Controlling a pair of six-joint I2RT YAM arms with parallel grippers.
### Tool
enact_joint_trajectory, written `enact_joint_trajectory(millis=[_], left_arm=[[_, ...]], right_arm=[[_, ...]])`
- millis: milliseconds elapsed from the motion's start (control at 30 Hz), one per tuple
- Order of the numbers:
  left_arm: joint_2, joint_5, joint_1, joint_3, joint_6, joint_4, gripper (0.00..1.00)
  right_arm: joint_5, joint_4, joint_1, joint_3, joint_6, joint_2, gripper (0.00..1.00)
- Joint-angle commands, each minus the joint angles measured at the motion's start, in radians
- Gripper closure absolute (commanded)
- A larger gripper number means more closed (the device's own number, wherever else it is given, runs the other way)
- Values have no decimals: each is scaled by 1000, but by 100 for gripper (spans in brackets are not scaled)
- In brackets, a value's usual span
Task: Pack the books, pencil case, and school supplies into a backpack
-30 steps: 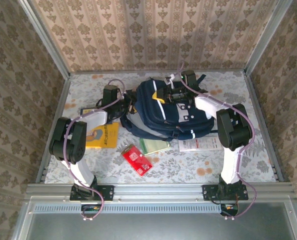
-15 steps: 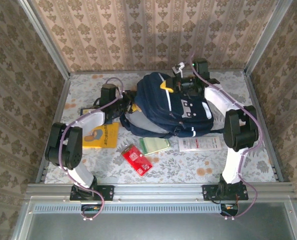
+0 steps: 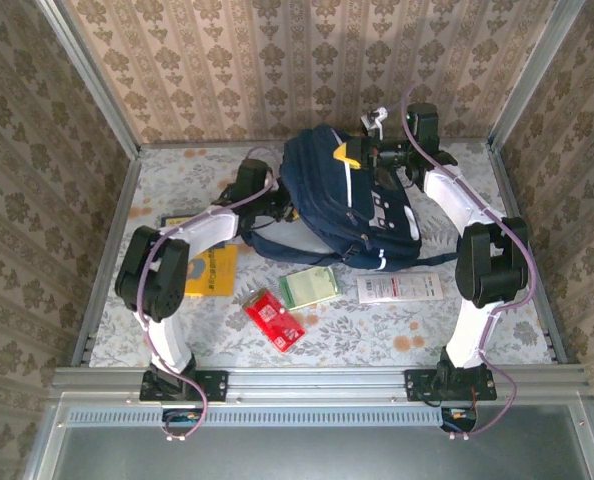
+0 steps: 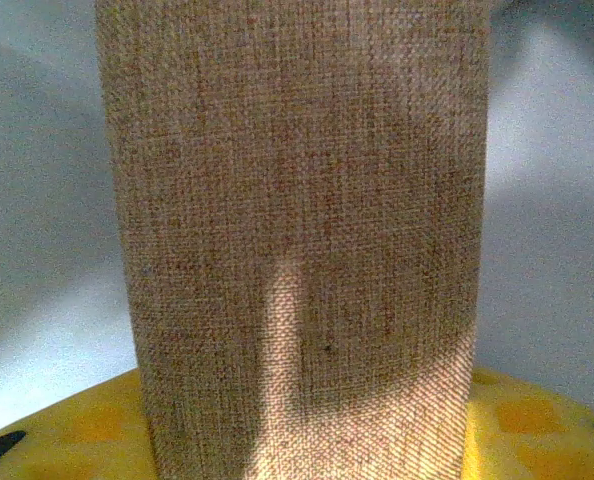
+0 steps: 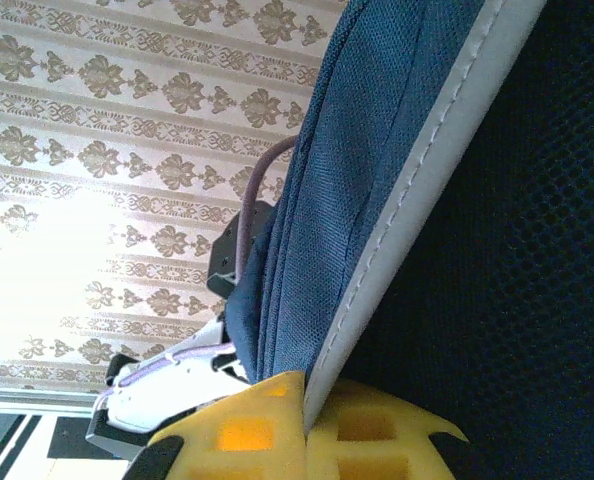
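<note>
backpack (image 3: 342, 205) at 12 o'clock by the table (image 3: 177, 170) back edge, right fingers (image 5: 242, 435) pinched on its white-piped rim. left fingers (image 4: 87, 430) sit behind a woven strap (image 4: 297, 220), gap impossible to tell. orange-yellow book (image 3: 212, 275) at 9 o'clock; red packet (image 3: 274, 320), pale green pad (image 3: 310, 288) and white packet (image 3: 399, 288) crowd 6 o'clock; 10 o'clock lies open.

1. The left arm (image 3: 152, 280) is standing bent at the elbow, its forearm pointing forward and to the right.
2. The left gripper (image 3: 280, 208) is lying low and facing right; whether its jaws are gripping anything is unclear.
3. The right arm (image 3: 487, 268) is standing tall, its forearm angling forward and left.
4. The right gripper (image 5: 305, 420) is pinching the backpack (image 5: 377, 150) fabric, its jaws closed tight.
</note>
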Motion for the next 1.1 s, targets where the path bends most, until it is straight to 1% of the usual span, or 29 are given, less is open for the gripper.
enact_joint_trajectory(millis=[0,100,167,200,267,300,333,467,600,800,900,1067], left_arm=[[53,4,-52,84,-5,63,64],[115,3,-110,144,-42,106,62],[144,-7,-143,178,-43,112,58],[161,-17,-160,194,-42,114,51],[190,-25,-182,213,-54,126,27],[204,-26,-191,229,-61,122,4],[212,-27,-195,240,-66,118,0],[195,-50,-197,255,-37,80,0],[148,-73,-190,253,27,8,0],[74,-54,-157,207,77,-23,0],[21,-40,-127,177,123,-78,0],[-79,-29,-74,125,204,-176,0]], right_arm=[[-73,167,4,17,49,-68,100],[-59,209,-6,18,84,-59,100],[-47,270,-15,12,136,-54,100],[-42,299,-18,9,156,-52,100],[-35,359,-25,2,203,-50,100],[-34,383,-27,-1,219,-47,100],[-33,399,-27,-4,233,-48,100],[-24,417,-37,-21,242,-58,100],[-16,423,-46,-38,242,-64,100],[-1,406,-66,-58,225,-77,100],[12,349,-78,-65,177,-92,100],[36,185,-81,-46,42,-108,100]])
